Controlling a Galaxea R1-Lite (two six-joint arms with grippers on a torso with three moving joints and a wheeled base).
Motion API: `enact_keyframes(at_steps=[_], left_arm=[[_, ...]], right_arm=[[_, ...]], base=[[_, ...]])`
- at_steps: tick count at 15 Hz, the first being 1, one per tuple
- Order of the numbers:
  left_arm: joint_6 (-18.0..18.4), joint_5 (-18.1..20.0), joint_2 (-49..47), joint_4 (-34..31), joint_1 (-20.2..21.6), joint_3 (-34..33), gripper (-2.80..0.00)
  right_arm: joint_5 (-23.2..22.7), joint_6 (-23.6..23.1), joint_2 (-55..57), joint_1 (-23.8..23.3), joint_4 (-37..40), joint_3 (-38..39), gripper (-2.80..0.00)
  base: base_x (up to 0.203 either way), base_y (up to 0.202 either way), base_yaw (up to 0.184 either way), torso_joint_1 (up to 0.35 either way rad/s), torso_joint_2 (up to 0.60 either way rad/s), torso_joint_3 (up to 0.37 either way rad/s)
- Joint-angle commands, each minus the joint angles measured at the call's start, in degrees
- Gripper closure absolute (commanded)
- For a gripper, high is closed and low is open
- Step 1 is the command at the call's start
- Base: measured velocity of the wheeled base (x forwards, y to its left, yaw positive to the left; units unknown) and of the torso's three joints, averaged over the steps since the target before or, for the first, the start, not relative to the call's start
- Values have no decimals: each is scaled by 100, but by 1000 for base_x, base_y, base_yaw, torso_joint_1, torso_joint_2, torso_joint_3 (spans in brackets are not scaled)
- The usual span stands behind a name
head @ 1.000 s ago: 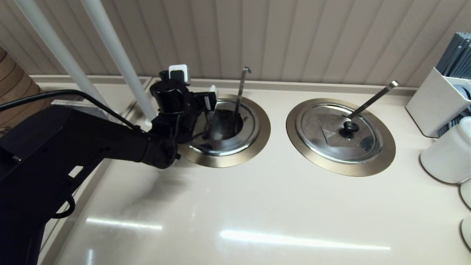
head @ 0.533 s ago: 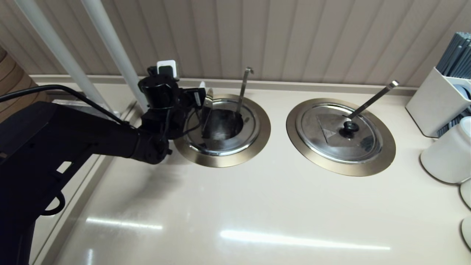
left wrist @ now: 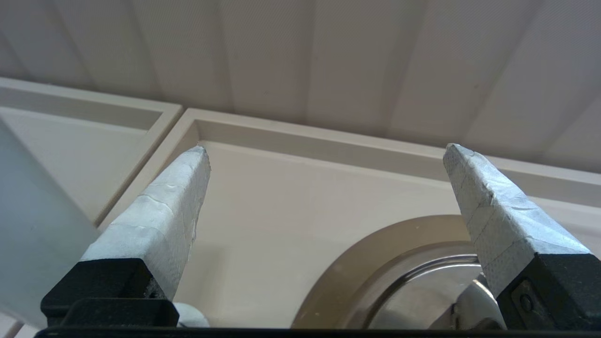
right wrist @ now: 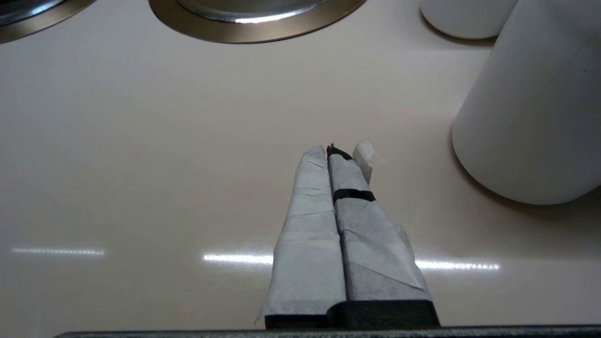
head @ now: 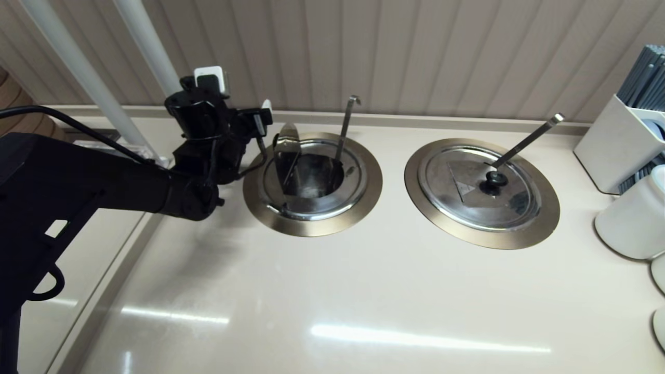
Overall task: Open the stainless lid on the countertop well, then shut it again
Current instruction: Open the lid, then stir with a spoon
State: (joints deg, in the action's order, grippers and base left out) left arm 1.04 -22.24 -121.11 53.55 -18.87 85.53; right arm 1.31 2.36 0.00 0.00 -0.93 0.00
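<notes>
The stainless lid (head: 287, 150) stands almost on edge at the left side of the well (head: 363, 192). Its top edge rises above the bronze collar and its knob is hidden. The well's dark inside shows to the right of it, with the hook-tipped ladle handle (head: 345, 124) leaning out at the back. My left gripper (head: 262, 130) hangs just left of the lid, open and apart from it. In the left wrist view the left gripper (left wrist: 326, 150) holds nothing, with the collar (left wrist: 357, 263) below it. My right gripper (right wrist: 333, 150) is shut and empty, low over the counter.
The twin well (head: 540, 223) to the right is covered by its lid (head: 467, 192) with a round black knob and straight ladle handle. White containers (head: 628, 218) and a white box (head: 613, 150) stand at the far right. A white pole (head: 140, 67) rises behind my left arm.
My left gripper has drawn back to the left, away from the lid. The lid has tipped up steeper and now stands free at the well's left side.
</notes>
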Motion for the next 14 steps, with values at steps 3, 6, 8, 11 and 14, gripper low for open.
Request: enact_keyframes(at_steps=[3, 6, 8, 11, 14], left_arm=[[-322, -18, 261, -155, -87, 63, -280], [-1745, 60, 827, -1617, -668, 87, -280], [-2363, 306, 1110, -2064, -1049, 75, -280], [-2490, 363, 1345, -2071, -1398, -137, -280], [-2462, 424, 1163, -2074, -1609, -260, -280]], right_arm=[[-8, 1, 0, 0, -4, 26, 0], [1, 1, 0, 0, -4, 26, 0], [1, 1, 0, 0, -4, 26, 0], [1, 1, 0, 0, -4, 26, 0], [1, 1, 0, 0, -4, 26, 0]], base=[[0, 0, 0, 0, 0, 0], [0, 0, 0, 0, 0, 0], [0, 0, 0, 0, 0, 0], [0, 0, 0, 0, 0, 0], [0, 0, 0, 0, 0, 0]])
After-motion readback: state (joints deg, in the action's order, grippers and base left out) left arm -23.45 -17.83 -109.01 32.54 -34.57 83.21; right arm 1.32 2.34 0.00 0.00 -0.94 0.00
